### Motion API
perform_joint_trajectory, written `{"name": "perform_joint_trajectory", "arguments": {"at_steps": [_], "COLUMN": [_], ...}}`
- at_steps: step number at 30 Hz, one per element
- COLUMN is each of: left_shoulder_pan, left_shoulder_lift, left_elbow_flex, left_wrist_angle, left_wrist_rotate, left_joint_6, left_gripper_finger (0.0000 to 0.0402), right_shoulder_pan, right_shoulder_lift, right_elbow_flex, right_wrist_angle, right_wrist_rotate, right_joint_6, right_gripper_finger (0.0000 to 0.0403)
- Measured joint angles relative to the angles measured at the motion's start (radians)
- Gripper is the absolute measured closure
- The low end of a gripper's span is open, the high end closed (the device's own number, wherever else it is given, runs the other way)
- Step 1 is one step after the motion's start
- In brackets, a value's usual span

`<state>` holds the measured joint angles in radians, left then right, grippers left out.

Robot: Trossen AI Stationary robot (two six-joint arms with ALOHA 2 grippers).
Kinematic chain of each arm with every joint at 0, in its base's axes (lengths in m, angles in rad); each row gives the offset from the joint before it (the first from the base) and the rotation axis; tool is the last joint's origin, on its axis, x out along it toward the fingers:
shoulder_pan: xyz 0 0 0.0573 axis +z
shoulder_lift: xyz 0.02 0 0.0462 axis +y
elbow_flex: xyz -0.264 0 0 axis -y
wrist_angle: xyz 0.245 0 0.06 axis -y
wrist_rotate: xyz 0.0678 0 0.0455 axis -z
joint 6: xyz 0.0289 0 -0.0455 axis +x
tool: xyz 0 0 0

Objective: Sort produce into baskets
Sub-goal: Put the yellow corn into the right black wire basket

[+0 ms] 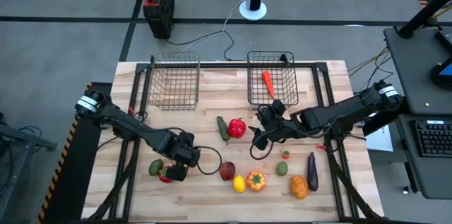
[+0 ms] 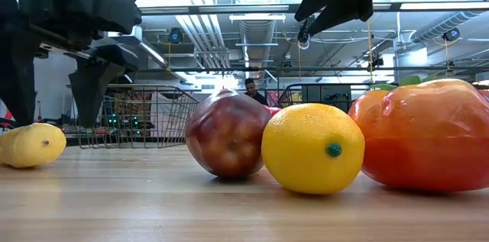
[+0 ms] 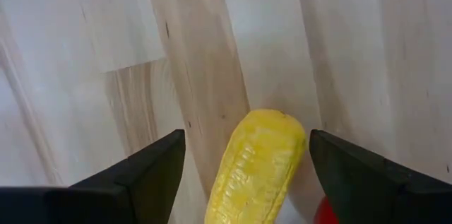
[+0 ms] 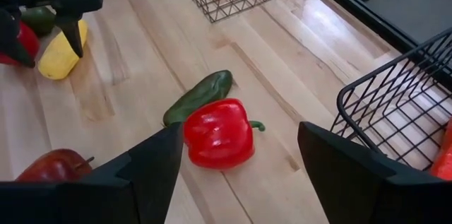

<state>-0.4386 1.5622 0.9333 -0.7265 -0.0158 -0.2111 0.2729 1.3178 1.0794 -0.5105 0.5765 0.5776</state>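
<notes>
Two matte-black jointed arms, white bands near their bases, black cables looping; flat dark-fingered left claw (image 1: 176, 172) and right claw (image 1: 258, 141).

Carrot (image 1: 268, 83) in right basket (image 1: 272, 77), left basket (image 1: 174, 81) empty, produce scattered

Two wire baskets (image 1: 174, 79) side by side, carrot (image 1: 268, 83) in right one, left claw (image 1: 175, 174) over front-left produce

no readable text, labels or numbers anywhere
</notes>
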Motion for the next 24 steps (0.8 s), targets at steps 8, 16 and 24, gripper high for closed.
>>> {"name": "perform_joint_trajectory", "arguments": {"at_steps": [8,16,24], "left_shoulder_pan": [-0.013,-0.013,-0.013], "left_shoulder_lift": [0.006,0.006,0.014], "left_elbow_flex": [0.000,-0.015,-0.015], "left_wrist_angle": [-0.002,0.013,0.037], "left_wrist_rotate": [0.007,0.007,0.007], "left_joint_6": [-0.002,0.000,0.008], "left_gripper_finger": [0.0116,0.0116,0.0116], "right_shoulder_pan": [0.000,0.000,0.000], "right_shoulder_lift": [0.000,0.000,0.000], "right_elbow_flex": [0.000,0.000,0.000], "right_wrist_angle": [0.000,0.000,0.000], "right_wrist_rotate": [0.000,0.000,0.000], "right_joint_6": [0.001,0.000,-0.001], "right_gripper_finger": [0.0125,0.0126,0.0120]}}
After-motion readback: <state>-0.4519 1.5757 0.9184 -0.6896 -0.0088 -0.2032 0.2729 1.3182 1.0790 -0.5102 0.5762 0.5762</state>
